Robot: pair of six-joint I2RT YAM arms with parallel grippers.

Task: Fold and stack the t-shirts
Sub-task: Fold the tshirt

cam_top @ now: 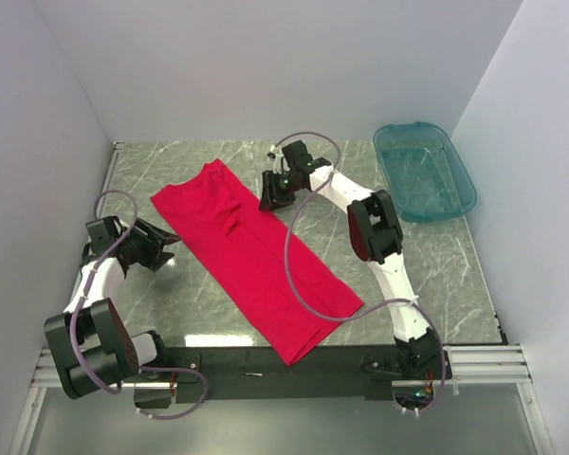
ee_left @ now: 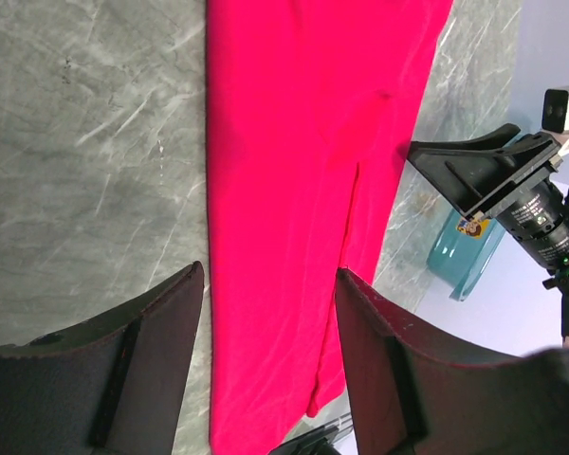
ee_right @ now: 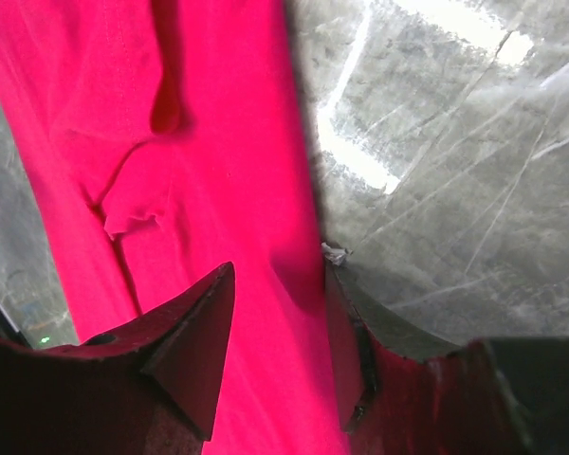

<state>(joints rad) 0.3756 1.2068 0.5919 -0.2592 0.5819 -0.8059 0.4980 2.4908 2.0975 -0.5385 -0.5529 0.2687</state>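
The edge of the red t-shirt (cam_top: 251, 256) is lying between the open fingers of the right gripper (ee_right: 280, 270), so it should be pinching all layers there, while the left gripper (ee_left: 269, 273) is hovering with fingers wide, the cloth just ahead of them.

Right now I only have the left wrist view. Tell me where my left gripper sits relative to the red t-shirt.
Observer: From above, the left gripper hangs over bare table, to the left of the red t-shirt, beside it rather than over it.
Operator: Give me the right gripper's jaws.
Observer: In its own wrist view the right gripper is open, and the shirt's edge runs between its fingers.
Operator: Report the shirt's whole layout.
Observer: It is a long strip lying diagonally, with its near end at the table's front edge.
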